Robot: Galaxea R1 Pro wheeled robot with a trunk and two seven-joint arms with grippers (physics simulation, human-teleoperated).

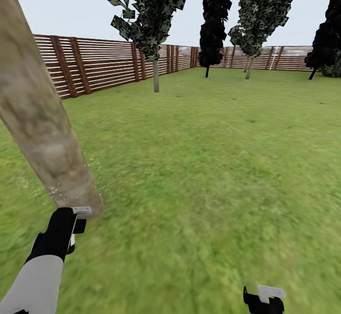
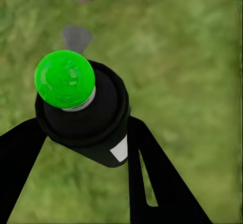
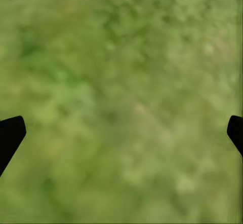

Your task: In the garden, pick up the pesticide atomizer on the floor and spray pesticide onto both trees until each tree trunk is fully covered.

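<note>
Left gripper (image 2: 81,133) fingers clamp pesticide atomizer (image 2: 83,110) beside tree trunk (image 1: 40,115), at 10 o'clock | right gripper (image 3: 121,133) fingers spread, empty | risk: nozzle too close, coverage patchy.

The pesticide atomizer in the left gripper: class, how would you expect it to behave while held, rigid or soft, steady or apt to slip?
The pesticide atomizer looks like a rigid, round bottle, so it probably won't deform. The left gripper has one finger on each side of its curved body, so it might twist or slide if squeezed lightly. It looks large beside the fingers, but is likely light.
</note>
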